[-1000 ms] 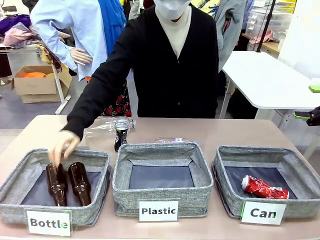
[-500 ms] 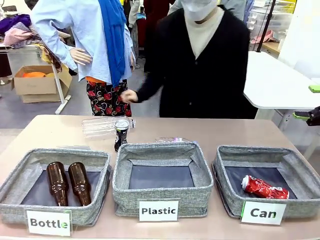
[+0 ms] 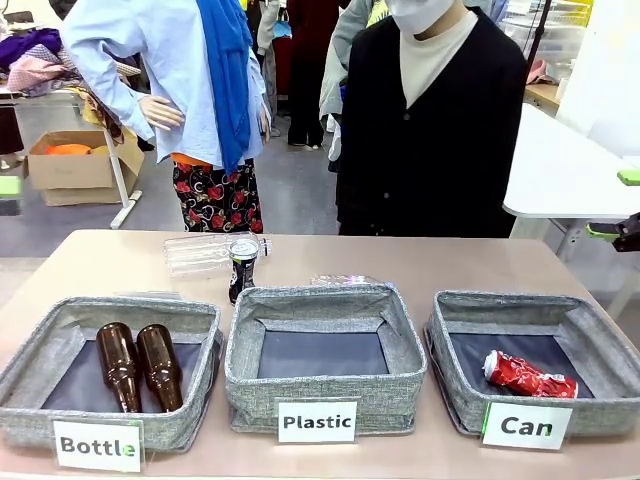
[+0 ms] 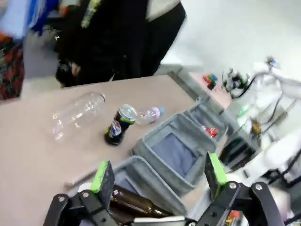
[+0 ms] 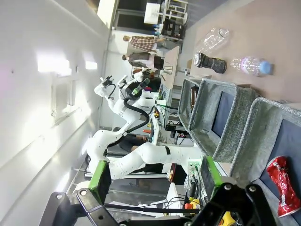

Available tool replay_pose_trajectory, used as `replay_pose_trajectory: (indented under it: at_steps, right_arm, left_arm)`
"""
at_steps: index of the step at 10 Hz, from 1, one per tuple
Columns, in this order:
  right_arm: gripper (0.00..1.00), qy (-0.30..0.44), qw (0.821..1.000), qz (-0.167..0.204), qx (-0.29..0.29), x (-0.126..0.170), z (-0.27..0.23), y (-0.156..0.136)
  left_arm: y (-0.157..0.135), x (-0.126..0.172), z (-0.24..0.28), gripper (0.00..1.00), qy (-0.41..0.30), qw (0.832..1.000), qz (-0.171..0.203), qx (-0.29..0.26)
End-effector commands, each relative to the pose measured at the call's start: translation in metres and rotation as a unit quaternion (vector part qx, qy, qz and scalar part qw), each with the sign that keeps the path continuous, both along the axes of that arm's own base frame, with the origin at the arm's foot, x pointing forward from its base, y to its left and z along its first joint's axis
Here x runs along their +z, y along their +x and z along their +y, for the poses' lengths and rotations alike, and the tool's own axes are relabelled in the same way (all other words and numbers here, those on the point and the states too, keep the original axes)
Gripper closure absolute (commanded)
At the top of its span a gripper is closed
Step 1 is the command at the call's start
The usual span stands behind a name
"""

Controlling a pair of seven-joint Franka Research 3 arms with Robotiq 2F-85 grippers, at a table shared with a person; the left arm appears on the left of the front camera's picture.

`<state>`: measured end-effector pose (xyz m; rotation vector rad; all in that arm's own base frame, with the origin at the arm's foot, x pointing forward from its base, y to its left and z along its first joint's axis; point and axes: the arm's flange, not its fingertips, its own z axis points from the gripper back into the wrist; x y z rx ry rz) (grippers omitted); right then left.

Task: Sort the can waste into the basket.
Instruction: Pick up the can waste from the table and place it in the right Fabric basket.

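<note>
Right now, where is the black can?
In the front view the black can stands upright left of centre, just behind the left corner of the Plastic basket, a clear bottle lying behind it.

Table: bins, black can, plastic bottles

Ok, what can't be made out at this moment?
Black can: label print too small in front view, blurred in left wrist view.
Small plastic bottle: front view, mostly hidden behind Plastic basket.
Brown bottles: left wrist view, partly covered by left fingers.

left pincer: black; green pads | person: black cardigan; cream collar
</note>
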<state>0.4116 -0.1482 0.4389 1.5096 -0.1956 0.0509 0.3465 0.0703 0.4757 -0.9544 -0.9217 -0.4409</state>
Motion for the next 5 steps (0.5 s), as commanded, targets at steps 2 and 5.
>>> replay_pose_trajectory:
  at_steps: [2,5]
  right_arm:
    - [0.0,0.005,1.0,0.0,0.0,0.002,-0.002,-0.001]
    - [0.0,0.005,1.0,0.0,0.0,0.002,-0.002,-0.001]
  left_arm:
    - [-0.022,-0.062,-0.072,0.0,0.112,0.979,-0.168,-0.027]
    - [-0.02,-0.087,-0.093,0.0,0.182,0.962,-0.192,-0.061]
